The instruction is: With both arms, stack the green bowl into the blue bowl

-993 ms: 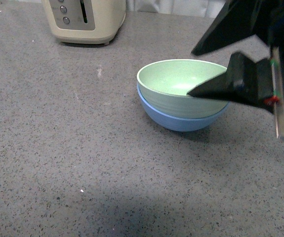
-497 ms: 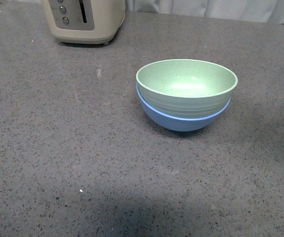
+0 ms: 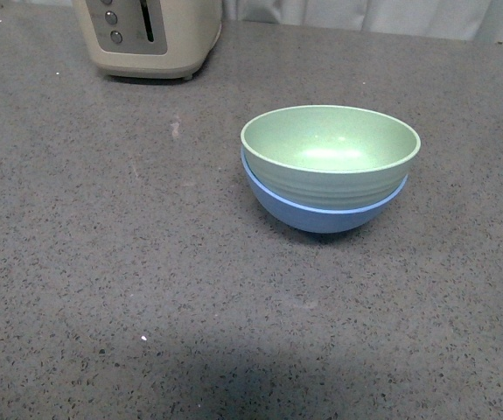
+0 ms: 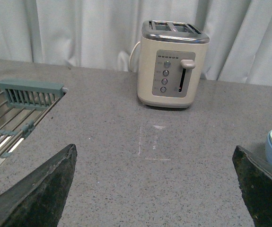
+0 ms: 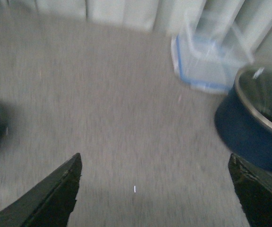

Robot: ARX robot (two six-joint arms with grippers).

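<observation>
Your left gripper (image 4: 154, 189) has its two black fingers spread wide apart, holding nothing. Your right gripper (image 5: 154, 189) is spread wide too, over bare gray counter (image 3: 102, 262); that view is blurry. Neither arm shows in the front view. Further out, you can see the green bowl (image 3: 330, 150) sitting inside the blue bowl (image 3: 321, 214). Past them stands a cream toaster (image 3: 150, 35). Near your right gripper sit a dark blue pot (image 5: 254, 123) and a clear box (image 5: 206, 59).
</observation>
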